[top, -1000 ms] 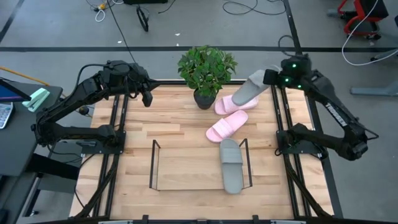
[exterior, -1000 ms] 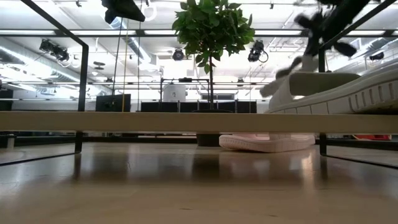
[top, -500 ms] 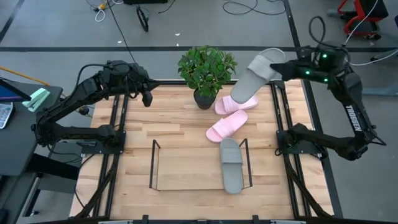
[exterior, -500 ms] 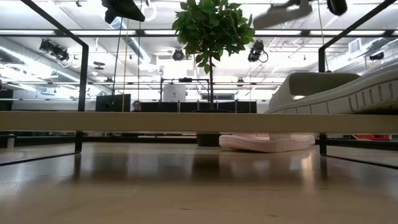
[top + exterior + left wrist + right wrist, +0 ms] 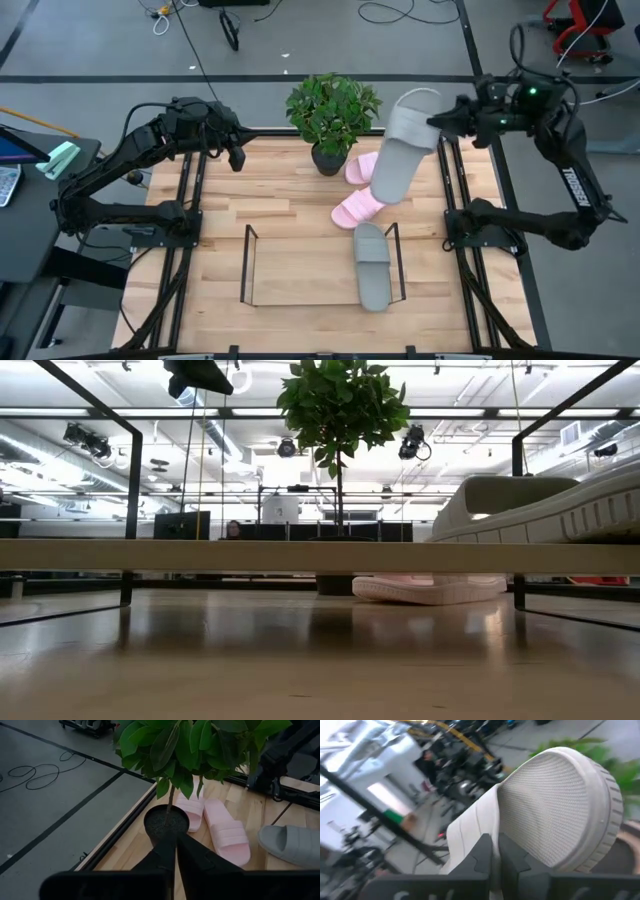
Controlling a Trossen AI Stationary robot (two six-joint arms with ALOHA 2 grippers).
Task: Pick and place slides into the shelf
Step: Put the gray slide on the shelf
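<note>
Your right gripper (image 5: 436, 122) pinched a grey foam slide sandal (image 5: 399, 145) by its broad strap, holding it in the air above the table's far right side, over the two pale pink foam slides (image 5: 362, 192). The second grey slide (image 5: 371, 263) lay inside the low black wire shelf (image 5: 248, 262), at its right end. Your left gripper (image 5: 236, 155), its fingers (image 5: 192, 857) pressed together, hung over the wooden table's (image 5: 280, 200) far left corner, facing the green potted plant in its black pot (image 5: 331, 118).
</note>
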